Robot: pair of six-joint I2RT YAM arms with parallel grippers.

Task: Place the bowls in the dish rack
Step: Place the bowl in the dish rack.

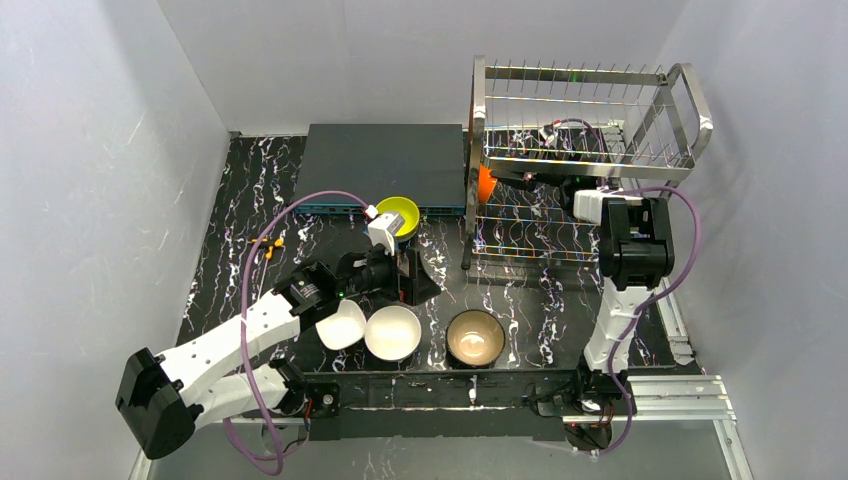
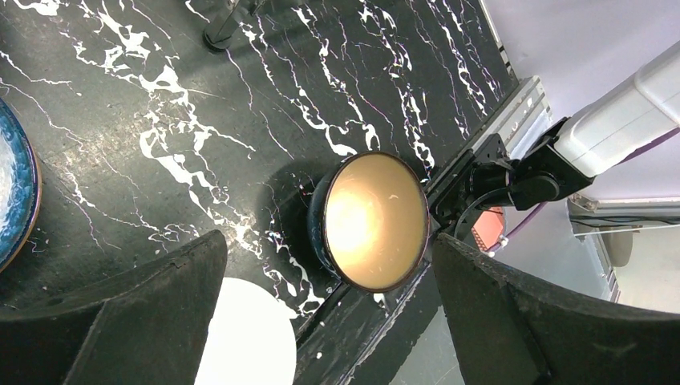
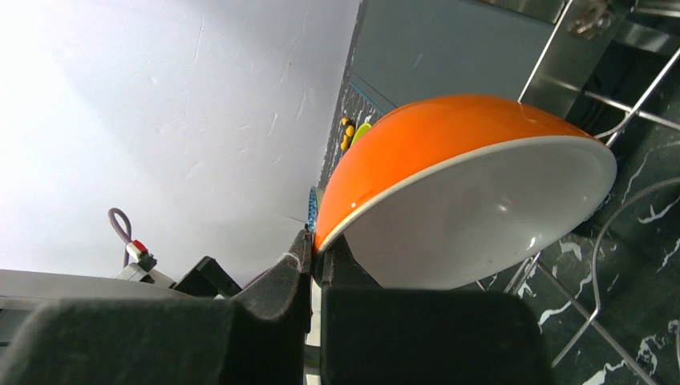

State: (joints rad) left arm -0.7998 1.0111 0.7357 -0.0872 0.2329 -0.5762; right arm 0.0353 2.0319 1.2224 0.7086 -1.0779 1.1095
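My right gripper [image 3: 318,253] is shut on the rim of an orange bowl [image 3: 449,144] with a white inside, tilted on edge. From above, that orange bowl [image 1: 485,183] is at the left end of the steel dish rack [image 1: 590,120], at its lower tier. My left gripper [image 2: 329,321] hangs open above the table, nothing between its fingers [image 2: 144,321]. Below it a tan-brown bowl [image 2: 375,220] and a white bowl [image 2: 244,333] stand near the front edge. A blue-rimmed bowl [image 2: 16,200] shows at the left border. A yellow-green bowl [image 1: 400,212] sits behind the left gripper [image 1: 418,283].
A flat dark grey-blue box [image 1: 385,165] lies left of the rack at the back. Two white bowls [image 1: 392,332] [image 1: 342,325] and the tan-brown bowl [image 1: 475,337] line the front edge. Rack wires [image 3: 609,128] run close beside the orange bowl. Walls close in both sides.
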